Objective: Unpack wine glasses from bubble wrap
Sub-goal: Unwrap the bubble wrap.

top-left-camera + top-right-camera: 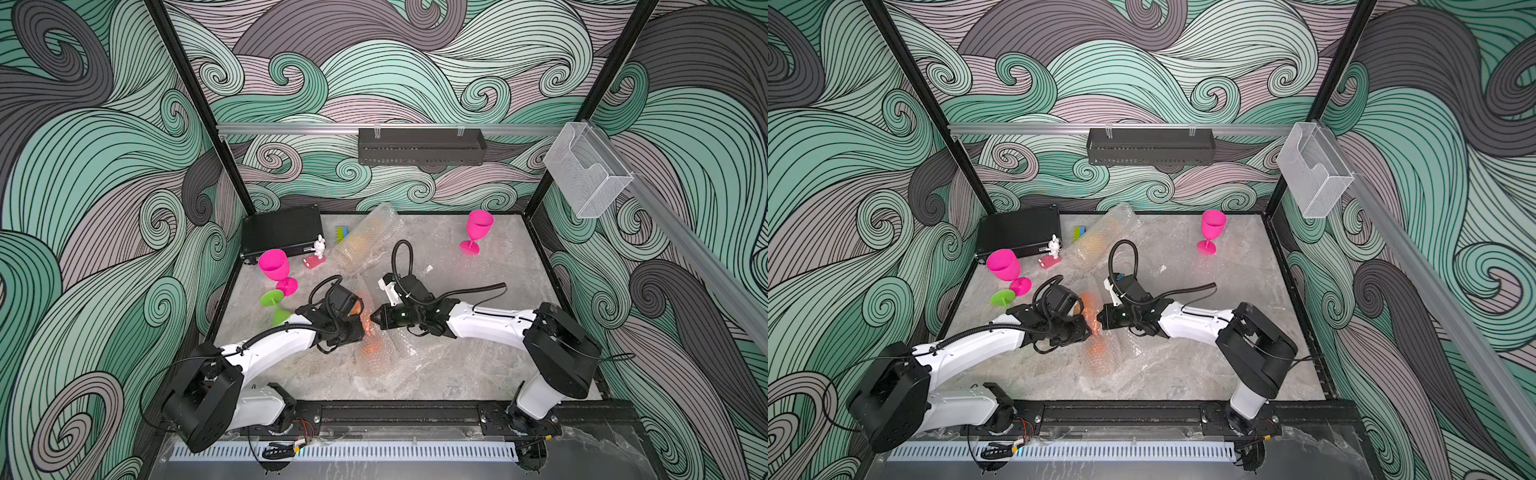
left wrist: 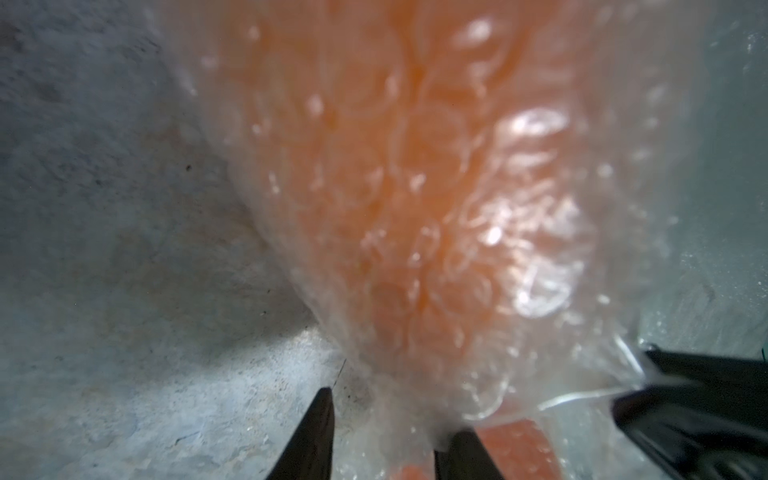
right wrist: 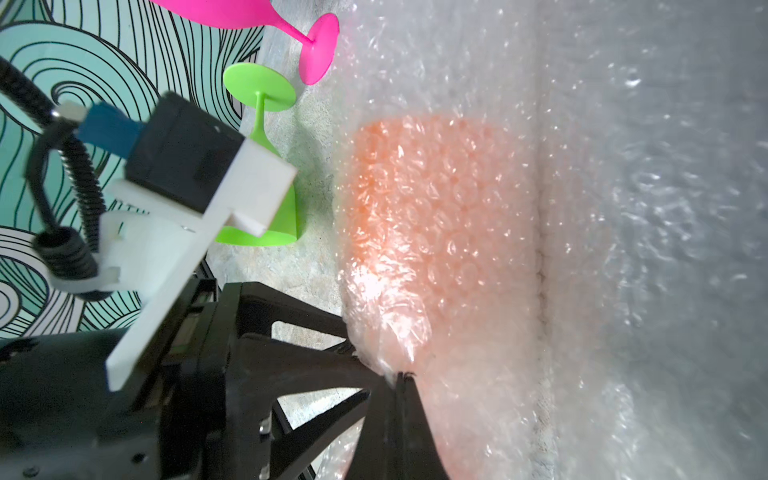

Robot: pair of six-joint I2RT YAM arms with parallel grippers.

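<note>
Orange goblet (image 3: 436, 232) being unsleeved: bubble wrap (image 3: 644, 208) pinched at three o'clock by right gripper (image 3: 399, 374); left gripper (image 2: 392, 411), narrowly parted at nine o'clock, should be closed next.

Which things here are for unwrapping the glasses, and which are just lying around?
For the job:
green glass, pink glass beside it, other pink glass, orange glass inside bubble wrap, wrapped bundle at the back.

Just lying about:
black case, rabbit figurine, green-and-blue block, black wall tray, wire basket.
</note>
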